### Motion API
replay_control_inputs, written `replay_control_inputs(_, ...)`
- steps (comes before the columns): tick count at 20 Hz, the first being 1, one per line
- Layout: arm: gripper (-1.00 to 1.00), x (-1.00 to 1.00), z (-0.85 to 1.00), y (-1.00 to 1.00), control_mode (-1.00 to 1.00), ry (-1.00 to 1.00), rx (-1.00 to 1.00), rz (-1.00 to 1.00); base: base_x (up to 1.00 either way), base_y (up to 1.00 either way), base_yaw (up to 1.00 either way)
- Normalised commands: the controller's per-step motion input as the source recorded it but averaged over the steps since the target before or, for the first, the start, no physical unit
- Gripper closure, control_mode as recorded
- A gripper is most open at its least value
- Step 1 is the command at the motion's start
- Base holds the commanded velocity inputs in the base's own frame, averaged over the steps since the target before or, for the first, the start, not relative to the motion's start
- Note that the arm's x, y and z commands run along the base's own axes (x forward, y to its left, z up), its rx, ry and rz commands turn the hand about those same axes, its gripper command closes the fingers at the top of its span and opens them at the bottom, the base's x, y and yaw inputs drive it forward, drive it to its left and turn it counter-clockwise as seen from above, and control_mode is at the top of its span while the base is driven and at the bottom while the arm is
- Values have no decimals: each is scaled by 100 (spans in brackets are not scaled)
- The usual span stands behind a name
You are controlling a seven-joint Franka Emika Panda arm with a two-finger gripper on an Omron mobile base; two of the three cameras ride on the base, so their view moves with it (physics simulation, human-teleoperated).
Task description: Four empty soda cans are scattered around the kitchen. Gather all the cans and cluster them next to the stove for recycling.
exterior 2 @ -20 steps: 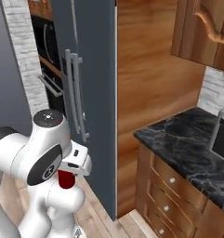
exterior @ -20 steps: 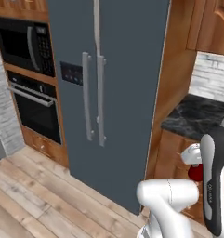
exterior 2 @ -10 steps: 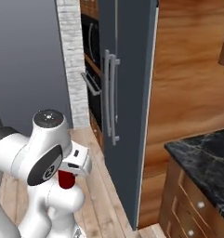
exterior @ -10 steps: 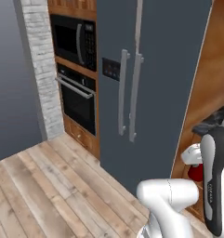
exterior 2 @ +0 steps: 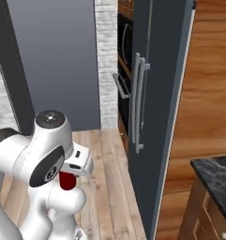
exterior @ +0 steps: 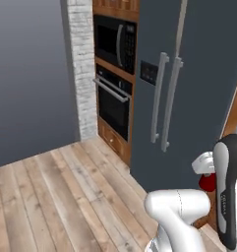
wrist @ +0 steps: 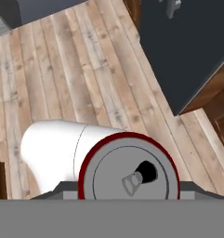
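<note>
The robot is carrying one soda can (wrist: 128,174) tucked in close to its own body while the base rolls past the tall dark fridge (exterior: 189,83) and the wall oven (exterior: 112,101), so the job right now is plain transport toward the stove, as I read it. The end effector (exterior 2: 67,180) is pinching the can, red body hanging just under the hand. To do this well, it should keep the grip steady and the arm folded in, and give the fridge corner room while turning. The can stands upright, long axis vertical, its silvery top with the pull tab facing straight up at the hand camera, above the wood floor (wrist: 62,79).
</note>
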Motion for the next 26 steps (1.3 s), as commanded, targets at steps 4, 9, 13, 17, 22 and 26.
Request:
replay_control_inputs(4,100,0,0,0,100,0,0,0,56,23,4)
replay_control_inputs(9,100,0,0,0,100,0,0,0,64,50,-4)
replay_control_inputs(13,100,0,0,0,100,0,0,0,62,68,-4)
replay_control_inputs(17,100,0,0,0,100,0,0,0,31,92,-3)
replay_control_inputs(22,100,0,0,0,100,0,0,0,20,100,-2)
replay_control_inputs(26,100,0,0,0,100,0,0,0,25,100,0)
